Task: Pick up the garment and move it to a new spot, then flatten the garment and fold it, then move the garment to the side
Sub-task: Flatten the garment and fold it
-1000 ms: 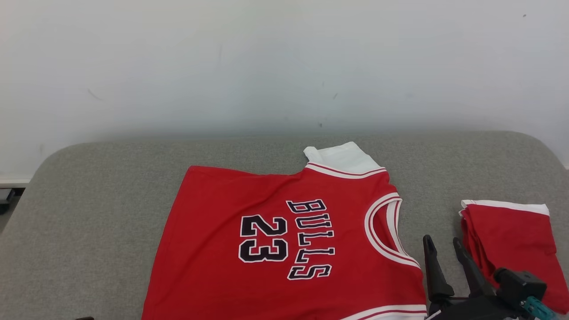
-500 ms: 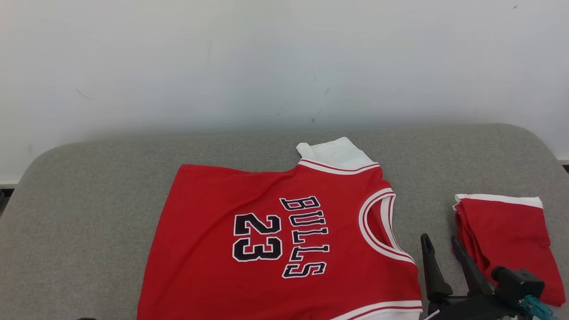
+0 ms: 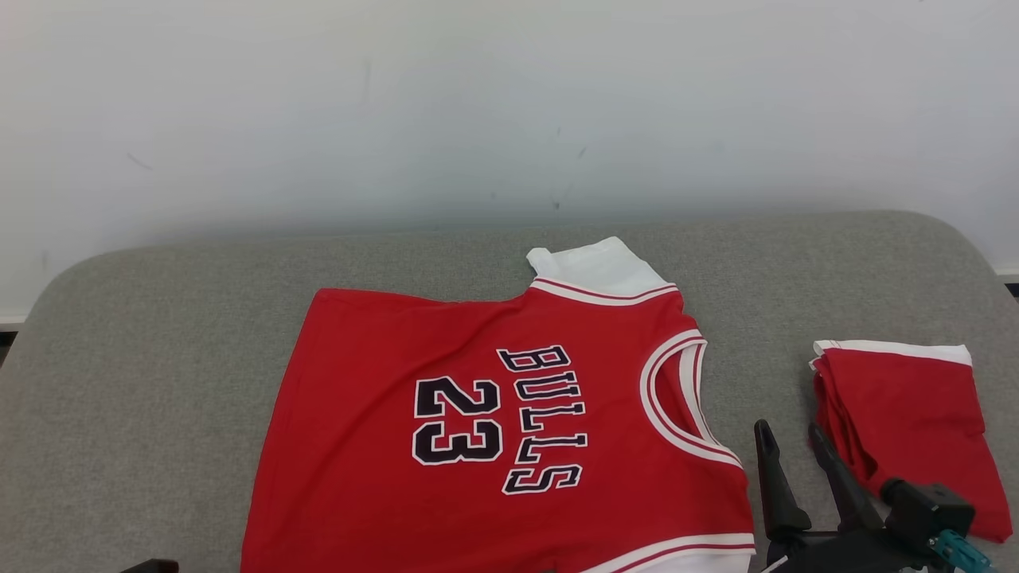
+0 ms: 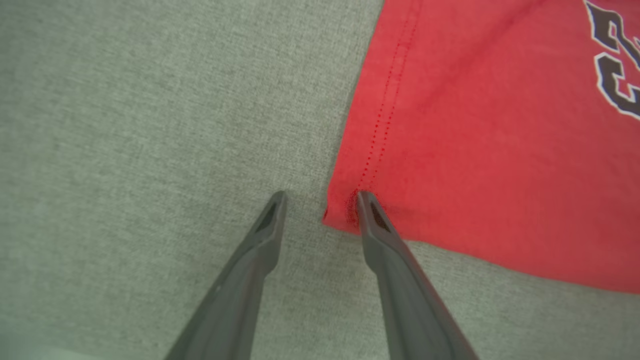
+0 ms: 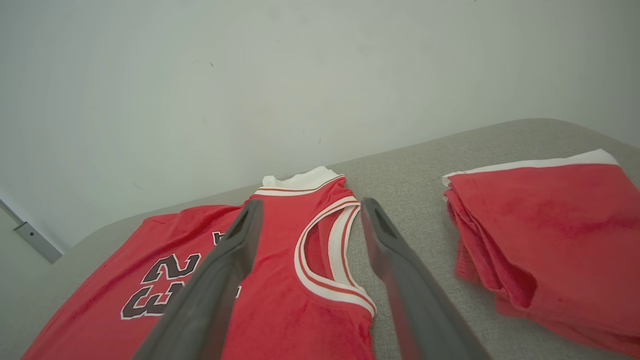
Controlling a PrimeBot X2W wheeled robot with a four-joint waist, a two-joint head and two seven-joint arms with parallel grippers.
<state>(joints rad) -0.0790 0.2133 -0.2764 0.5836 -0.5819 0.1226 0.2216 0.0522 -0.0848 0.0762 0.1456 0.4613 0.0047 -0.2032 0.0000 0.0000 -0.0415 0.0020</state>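
Spread, pinching nothing, the left gripper (image 4: 320,196) straddles a hem corner of the jersey (image 4: 475,150), the cloth running lengthwise toward the collar (where the right gripper (image 3: 790,430) hovers, likewise spread).

a plain off-white wall (image 3: 478,103) stands behind, evenly lit, with a few faint scuffs and dark specks (image 3: 556,204). in front of it lies a grey fabric-covered counter (image 3: 143,358) with rounded far corners. a pale skirting strip (image 3: 9,320) runs low at the left edge.
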